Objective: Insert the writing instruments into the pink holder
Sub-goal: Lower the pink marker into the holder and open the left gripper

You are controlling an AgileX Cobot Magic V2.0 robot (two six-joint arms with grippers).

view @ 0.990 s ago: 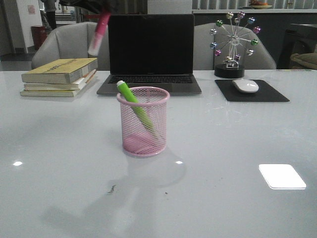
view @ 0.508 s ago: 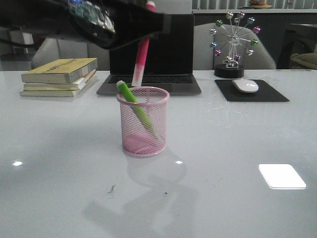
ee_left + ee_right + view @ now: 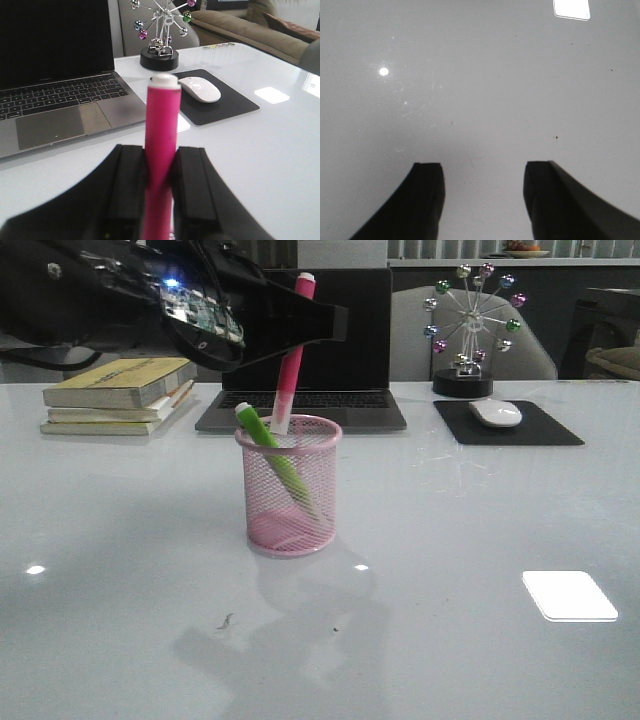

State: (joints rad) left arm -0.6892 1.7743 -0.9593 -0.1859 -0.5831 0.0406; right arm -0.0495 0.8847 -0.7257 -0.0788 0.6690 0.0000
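Note:
The pink holder (image 3: 289,485), a wire-mesh cup, stands mid-table in the front view. The green marker (image 3: 268,443) leans inside it, its whitish cap over the left rim. My left gripper (image 3: 318,325) reaches in from the upper left, shut on the pink marker (image 3: 291,365). That marker hangs nearly upright, and its whitish lower end is at the holder's back rim. In the left wrist view the pink marker (image 3: 162,125) is clamped between the black fingers (image 3: 131,185) of the left gripper (image 3: 161,165). My right gripper (image 3: 482,172) stands open over bare table, out of the front view.
An open laptop (image 3: 305,340) stands behind the holder. Stacked books (image 3: 120,395) lie at the back left. A white mouse (image 3: 496,413) on a black pad (image 3: 540,430) and a ferris-wheel ornament (image 3: 470,330) are at the back right.
My left arm carried the pink marker from the upper left to above the holder, then lowered it until its lower end reached the rim. The green marker and holder stayed put.

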